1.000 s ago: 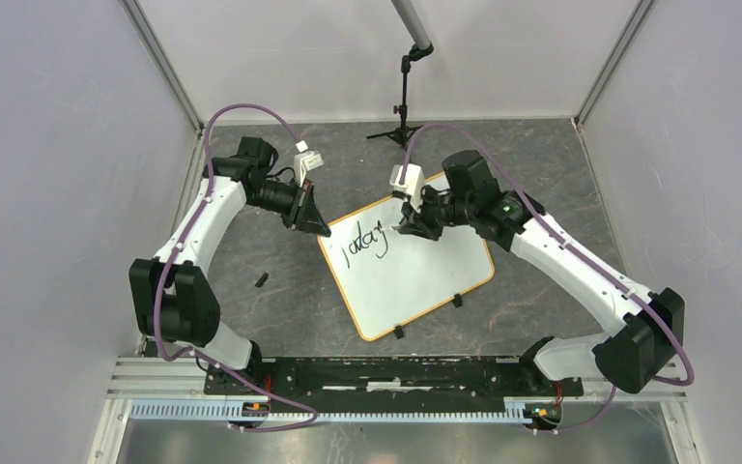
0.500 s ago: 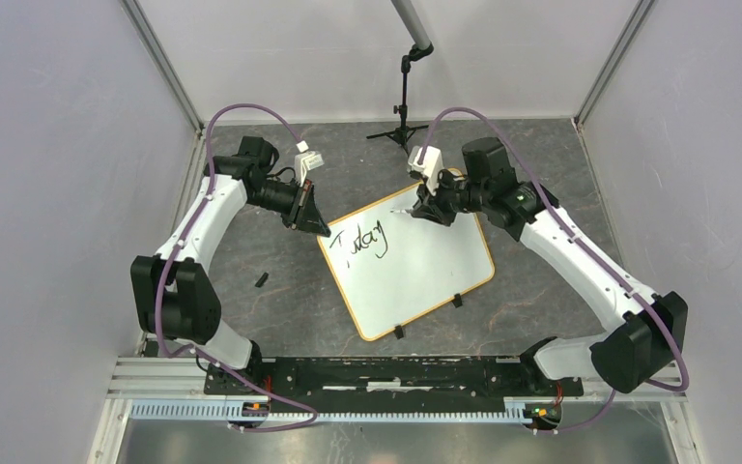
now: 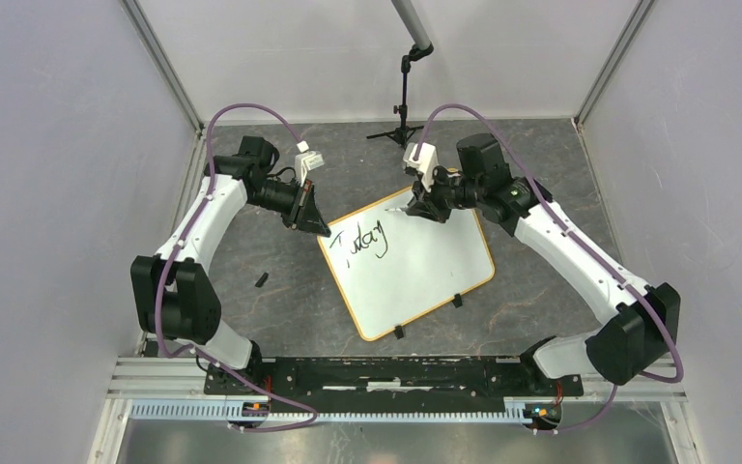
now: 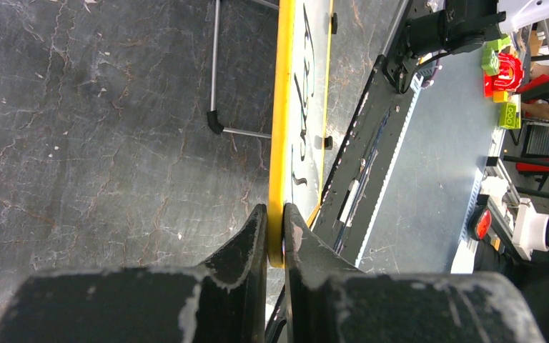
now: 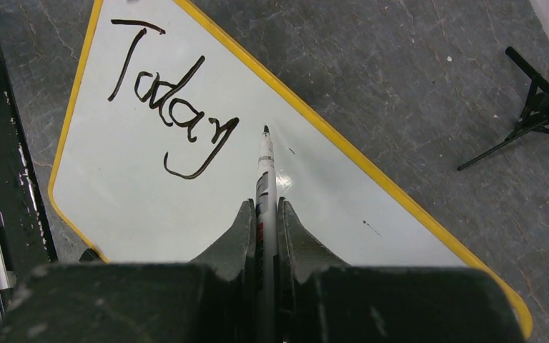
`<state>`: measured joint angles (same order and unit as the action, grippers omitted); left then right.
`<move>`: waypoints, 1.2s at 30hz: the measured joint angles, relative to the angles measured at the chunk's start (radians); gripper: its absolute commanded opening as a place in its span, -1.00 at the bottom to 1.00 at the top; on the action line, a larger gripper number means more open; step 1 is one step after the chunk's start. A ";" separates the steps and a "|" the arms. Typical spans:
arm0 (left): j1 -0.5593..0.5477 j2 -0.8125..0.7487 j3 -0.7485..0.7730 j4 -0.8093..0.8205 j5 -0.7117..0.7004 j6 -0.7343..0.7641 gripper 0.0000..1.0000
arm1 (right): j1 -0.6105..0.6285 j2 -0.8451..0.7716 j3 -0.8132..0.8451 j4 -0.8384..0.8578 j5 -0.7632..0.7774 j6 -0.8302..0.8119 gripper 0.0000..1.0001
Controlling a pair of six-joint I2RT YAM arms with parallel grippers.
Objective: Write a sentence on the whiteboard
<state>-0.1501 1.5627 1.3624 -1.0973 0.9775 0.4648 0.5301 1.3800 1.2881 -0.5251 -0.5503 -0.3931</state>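
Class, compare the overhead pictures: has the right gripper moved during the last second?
Yes. The right gripper, holding the marker, has drawn back from the written word toward the whiteboard's far corner; the whiteboard itself stays put.

the whiteboard (image 3: 425, 280) has a smooth, glossy white face, and its rim (image 4: 280, 107) looks like yellow plastic. the table (image 3: 290, 319) is dark grey, stone-patterned with pale veins, mostly matt. the left gripper (image 4: 276, 214) and right gripper (image 5: 263, 207) have matt black fingers (image 5: 232, 246), scuffed pale along the edges. the marker (image 5: 264, 168) has a smooth white plastic barrel. the arm shells (image 3: 208, 217) are glossy white plastic; the near rail (image 3: 386, 411) is ribbed bare metal.
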 measured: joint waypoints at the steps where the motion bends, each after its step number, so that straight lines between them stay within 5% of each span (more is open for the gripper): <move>1: 0.000 0.000 0.000 0.000 0.000 0.000 -0.95 | 0.001 0.004 0.000 0.000 0.000 0.000 -1.00; 36: -0.003 0.000 0.000 0.002 -0.008 0.000 -0.95 | 0.094 0.003 -0.076 -0.012 0.027 -0.013 -1.00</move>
<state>-0.1528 1.5627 1.3624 -1.0954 0.9699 0.4648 0.6243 1.3827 1.2118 -0.5373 -0.5228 -0.4061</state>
